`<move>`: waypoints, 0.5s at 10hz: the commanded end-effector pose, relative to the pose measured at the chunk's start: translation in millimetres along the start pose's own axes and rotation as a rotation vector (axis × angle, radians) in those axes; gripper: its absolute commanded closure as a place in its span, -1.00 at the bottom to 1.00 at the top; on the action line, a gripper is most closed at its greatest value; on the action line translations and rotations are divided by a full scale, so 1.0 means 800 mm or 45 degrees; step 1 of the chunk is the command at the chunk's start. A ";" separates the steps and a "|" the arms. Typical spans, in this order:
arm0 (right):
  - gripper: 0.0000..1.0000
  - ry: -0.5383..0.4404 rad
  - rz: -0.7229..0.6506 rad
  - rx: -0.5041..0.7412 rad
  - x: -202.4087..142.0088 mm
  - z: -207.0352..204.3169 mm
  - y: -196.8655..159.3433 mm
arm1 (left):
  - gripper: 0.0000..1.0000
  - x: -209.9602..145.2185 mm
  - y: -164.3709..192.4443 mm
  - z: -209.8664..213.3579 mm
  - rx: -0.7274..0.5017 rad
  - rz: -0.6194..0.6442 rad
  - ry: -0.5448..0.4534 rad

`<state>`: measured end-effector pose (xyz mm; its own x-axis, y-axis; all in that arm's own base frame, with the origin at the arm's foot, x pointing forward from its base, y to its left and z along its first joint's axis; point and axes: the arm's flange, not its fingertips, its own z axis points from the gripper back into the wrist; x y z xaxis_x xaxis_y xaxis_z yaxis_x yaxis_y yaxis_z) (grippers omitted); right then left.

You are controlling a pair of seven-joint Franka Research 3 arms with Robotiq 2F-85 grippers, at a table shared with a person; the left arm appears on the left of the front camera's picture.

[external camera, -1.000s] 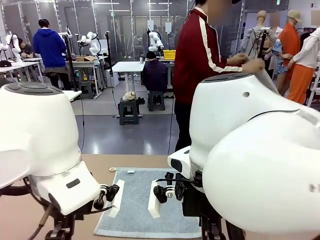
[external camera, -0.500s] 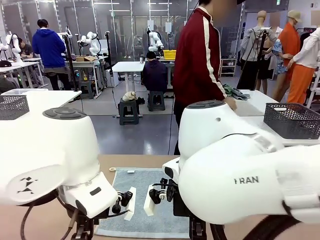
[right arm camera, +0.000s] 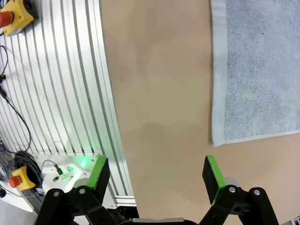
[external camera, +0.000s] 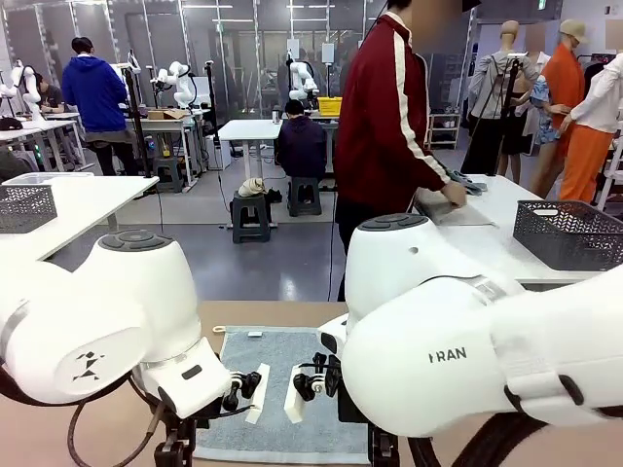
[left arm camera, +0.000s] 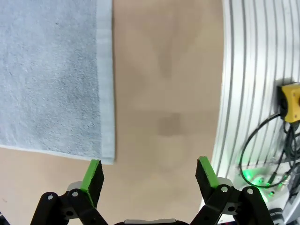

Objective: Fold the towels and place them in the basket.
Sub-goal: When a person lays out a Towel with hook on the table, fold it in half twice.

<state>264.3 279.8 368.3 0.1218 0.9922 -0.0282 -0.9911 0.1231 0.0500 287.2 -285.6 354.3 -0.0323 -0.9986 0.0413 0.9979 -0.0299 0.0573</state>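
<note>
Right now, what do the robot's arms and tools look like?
Both arms, the left arm and right arm, are fat, rounded and glossy white; the right one carries black lettering. The left tool and right tool are black two-finger claws with bright green pads.

Your left arm (external camera: 117, 321) and your right arm (external camera: 467, 360) are both bent low over the near edge of the worktop (left arm camera: 159, 93), close side by side. Both wrists point down at it. Your left pincer (left arm camera: 150, 171) is wide open, and its green pads (left arm camera: 93, 174) hold nothing. Your right pincer (right arm camera: 155, 171) is wide open too, with nothing between its own pads (right arm camera: 212, 173). Both hang above the worktop.
</note>
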 end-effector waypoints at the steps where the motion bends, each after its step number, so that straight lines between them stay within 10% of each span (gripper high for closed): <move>1: -1.00 -0.026 0.057 -0.041 -0.035 -0.039 0.004 | -1.00 -0.037 -0.029 -0.037 0.009 -0.041 -0.053; 5: -1.00 -0.030 0.092 -0.060 -0.045 -0.064 -0.018 | -1.00 -0.045 -0.019 -0.050 0.035 -0.066 -0.005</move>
<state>294.0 272.3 341.4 0.0773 0.9969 -0.0131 -0.9967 0.0776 0.0225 302.1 -282.0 330.5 -0.0608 -0.9974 0.0384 0.9966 -0.0586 0.0578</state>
